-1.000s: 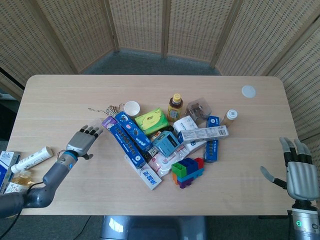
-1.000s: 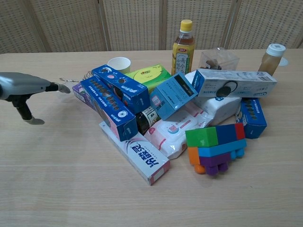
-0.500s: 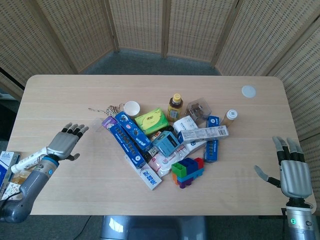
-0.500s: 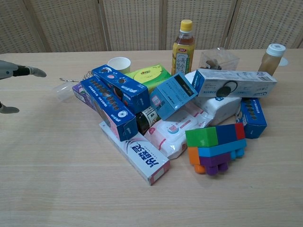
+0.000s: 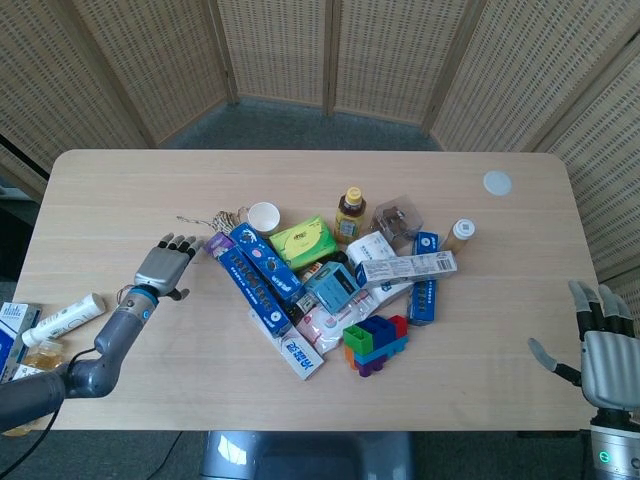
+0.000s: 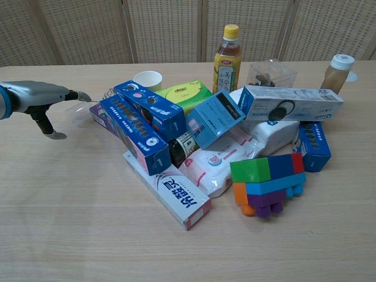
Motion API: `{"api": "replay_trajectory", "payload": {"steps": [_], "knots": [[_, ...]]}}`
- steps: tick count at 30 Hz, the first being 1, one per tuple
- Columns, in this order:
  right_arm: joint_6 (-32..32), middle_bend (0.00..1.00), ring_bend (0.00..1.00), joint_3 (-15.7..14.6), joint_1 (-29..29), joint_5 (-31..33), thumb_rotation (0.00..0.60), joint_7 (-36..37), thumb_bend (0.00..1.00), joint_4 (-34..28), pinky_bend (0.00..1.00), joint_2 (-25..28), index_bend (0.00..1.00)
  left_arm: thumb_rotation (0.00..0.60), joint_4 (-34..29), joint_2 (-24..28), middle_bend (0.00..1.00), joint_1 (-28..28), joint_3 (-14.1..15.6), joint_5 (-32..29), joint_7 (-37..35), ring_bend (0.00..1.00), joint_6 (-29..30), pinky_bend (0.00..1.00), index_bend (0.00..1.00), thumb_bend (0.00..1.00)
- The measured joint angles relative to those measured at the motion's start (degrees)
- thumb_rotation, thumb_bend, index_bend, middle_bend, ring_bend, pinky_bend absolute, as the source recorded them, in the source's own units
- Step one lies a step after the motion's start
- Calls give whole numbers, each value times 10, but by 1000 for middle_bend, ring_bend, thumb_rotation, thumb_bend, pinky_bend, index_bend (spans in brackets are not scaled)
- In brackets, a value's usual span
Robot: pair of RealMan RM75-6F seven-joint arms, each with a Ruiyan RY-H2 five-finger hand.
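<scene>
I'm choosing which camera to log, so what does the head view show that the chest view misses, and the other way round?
Only the head view shows the right hand open past the table's right edge, the white tube near the left edge, and the white disc lying flat near the far right corner. Only the chest view shows the clear plastic cup by the left hand's fingertips and the labels side-on. Both show the left hand, fingers spread, beside the pile, the blue cookie box and the yellow-capped bottle.
</scene>
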Motion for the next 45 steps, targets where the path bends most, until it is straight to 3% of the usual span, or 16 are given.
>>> {"api": "replay_trajectory", "payload": {"steps": [7, 15, 19, 24, 28, 38, 45], "knots": [[-1, 128, 0, 0, -1, -2, 0, 3, 195, -1, 0, 1, 0, 600, -25, 11, 0, -17, 21, -61, 61, 0, -8, 0, 0, 327], [-5, 128, 0, 3, 4, -7, 0, 3, 197, 0, 0, -5, 0, 600, -159, 82, 0, -17, 64, -86, 97, 0, 17, 0, 0, 329], [-9, 128, 0, 4, 7, -8, 0, 1, 196, -1, 0, -7, 0, 600, -234, 120, 0, -2, 78, -48, 85, 0, 40, 0, 0, 329], [-15, 129, 0, 6, 13, -9, 0, -1, 196, -1, 0, -13, 0, 600, -275, 151, 0, 33, 83, 58, 41, 0, 89, 0, 0, 328], [-16, 128, 0, 5, 13, -9, 0, 1, 196, 2, 0, -17, 0, 600, -263, 151, 0, 51, 81, 104, 7, 0, 116, 0, 0, 329], [-4, 129, 0, 3, 1, -7, 0, 7, 195, -4, 0, -5, 0, 600, -116, 65, 0, 37, 58, 3, 30, 0, 74, 0, 0, 328], [-5, 128, 0, 1, 0, -9, 0, 8, 196, -8, 0, -3, 0, 600, -36, -16, 0, 36, 40, -1, 34, 0, 87, 0, 0, 329]]}}
